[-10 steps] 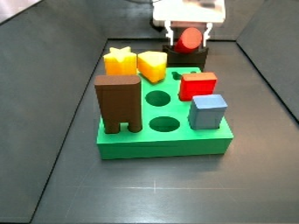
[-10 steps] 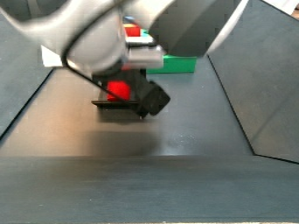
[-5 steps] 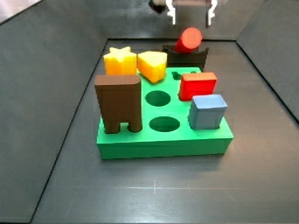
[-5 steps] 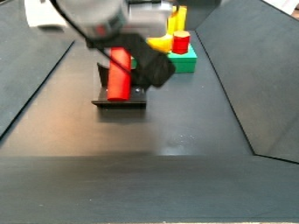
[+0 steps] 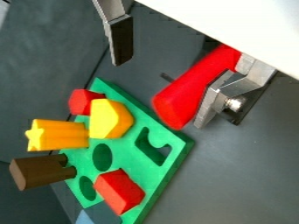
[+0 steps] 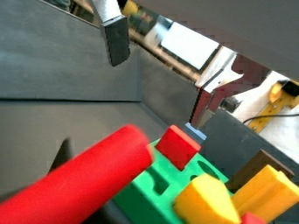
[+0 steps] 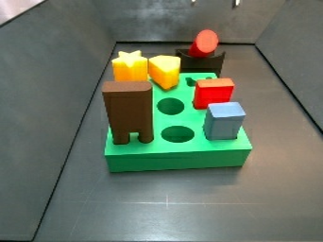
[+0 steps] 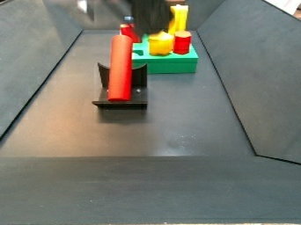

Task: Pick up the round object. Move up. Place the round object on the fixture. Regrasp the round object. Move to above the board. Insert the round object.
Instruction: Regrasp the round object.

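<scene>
Red round object [image 8: 120, 67], green board [image 7: 177, 156]

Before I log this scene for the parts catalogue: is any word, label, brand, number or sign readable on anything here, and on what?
None: no readable text on the glossy red cylinder peg, the dark cradle-topped fixture, the bright green holed board or its coloured blocks.
The open gripper, above the peg in both wrist views, shows no marking.

Glossy red round object [image 8: 120, 66] on matt black fixture [image 8: 121, 98]; tool [image 5: 163, 66] fingers silver metal.

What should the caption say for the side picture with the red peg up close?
Red peg resting on the fixture, green board behind, gripper lifted away above.
</scene>
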Robot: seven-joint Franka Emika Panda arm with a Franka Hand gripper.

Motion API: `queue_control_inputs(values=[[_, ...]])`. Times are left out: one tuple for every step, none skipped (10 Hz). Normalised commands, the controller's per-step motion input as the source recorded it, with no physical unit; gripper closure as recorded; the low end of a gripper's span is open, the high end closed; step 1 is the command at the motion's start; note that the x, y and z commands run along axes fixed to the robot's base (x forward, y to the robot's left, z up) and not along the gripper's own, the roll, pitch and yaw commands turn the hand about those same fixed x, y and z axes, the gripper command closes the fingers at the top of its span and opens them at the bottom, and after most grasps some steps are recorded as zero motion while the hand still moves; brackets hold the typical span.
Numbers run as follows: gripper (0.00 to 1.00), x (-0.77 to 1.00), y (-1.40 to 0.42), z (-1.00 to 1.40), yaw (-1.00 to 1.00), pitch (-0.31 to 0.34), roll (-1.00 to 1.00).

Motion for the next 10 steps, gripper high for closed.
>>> queue_control_inputs(values=[[0.00, -0.08, -0.91, 0.75, 0.01, 0.040, 1.00], [0.00, -0.06, -0.72, 0.52, 0.01, 0.038, 1.00], [0.00, -0.03, -0.46, 0.19, 0.01, 0.036, 1.00], [0.00, -0.01, -0.26, 0.00, 0.01, 0.034, 1.00], [0.00, 0.00, -0.01, -0.02, 0.01, 0.033, 1.00], [0.00, -0.01, 0.02, 0.00, 0.01, 0.033, 1.00], [0.00, 0.00, -0.03, 0.01, 0.01, 0.030, 1.00], [0.00, 0.00, -0.03, 0.00, 0.01, 0.027, 1.00], [0.00, 0.01, -0.02, 0.00, 0.01, 0.025, 1.00], [0.00, 0.01, -0.02, 0.00, 0.02, 0.024, 1.00]])
